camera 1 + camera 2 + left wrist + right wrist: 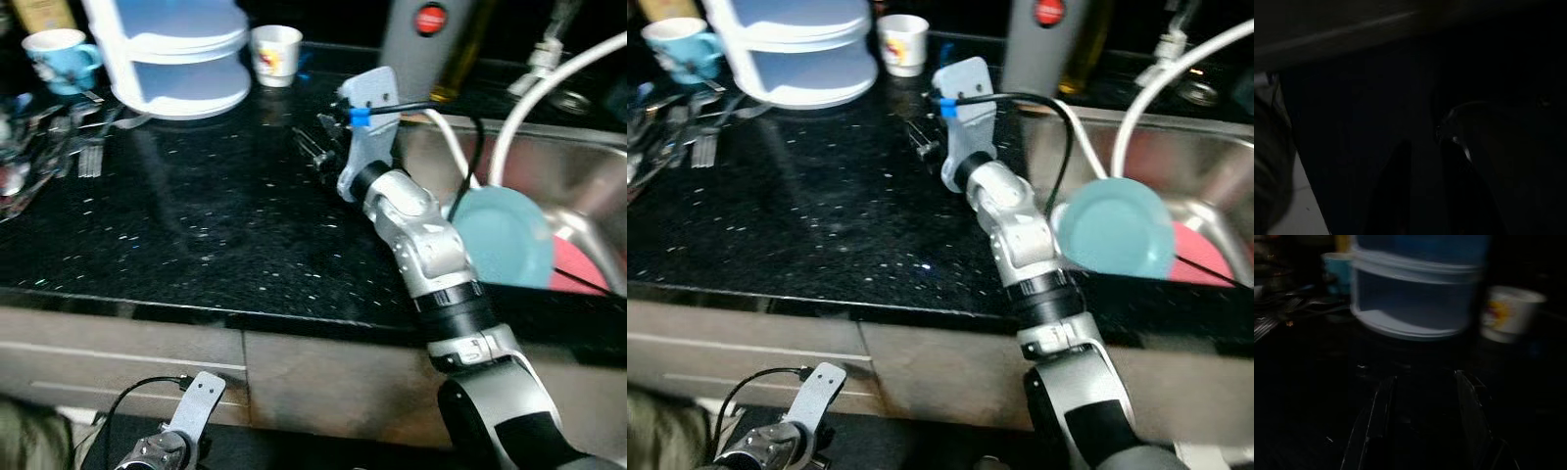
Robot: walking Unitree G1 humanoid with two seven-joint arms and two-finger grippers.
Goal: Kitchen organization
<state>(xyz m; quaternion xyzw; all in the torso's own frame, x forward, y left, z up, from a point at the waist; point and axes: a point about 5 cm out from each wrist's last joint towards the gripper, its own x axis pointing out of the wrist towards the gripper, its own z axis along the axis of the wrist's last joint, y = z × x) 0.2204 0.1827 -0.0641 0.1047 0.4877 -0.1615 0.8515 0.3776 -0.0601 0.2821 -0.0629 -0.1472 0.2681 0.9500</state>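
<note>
Countertop (196, 225) under right end effector (315, 149): fingers (1374, 416) apart, holding nothing.

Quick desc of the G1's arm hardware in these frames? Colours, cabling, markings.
Right arm: silver segmented shell, black band at a joint, glossy black cover lower down. Pale grey wrist plate with a blue clip and black cable. Right gripper: two long black fingers. Left arm: silver, similar grey plate, black cable loop.

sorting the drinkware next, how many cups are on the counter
2. A blue cup stands at the counter's far left corner, and a white cup with a picture stands just right of the stacked plastic containers. Others may be hidden behind the containers.
</note>
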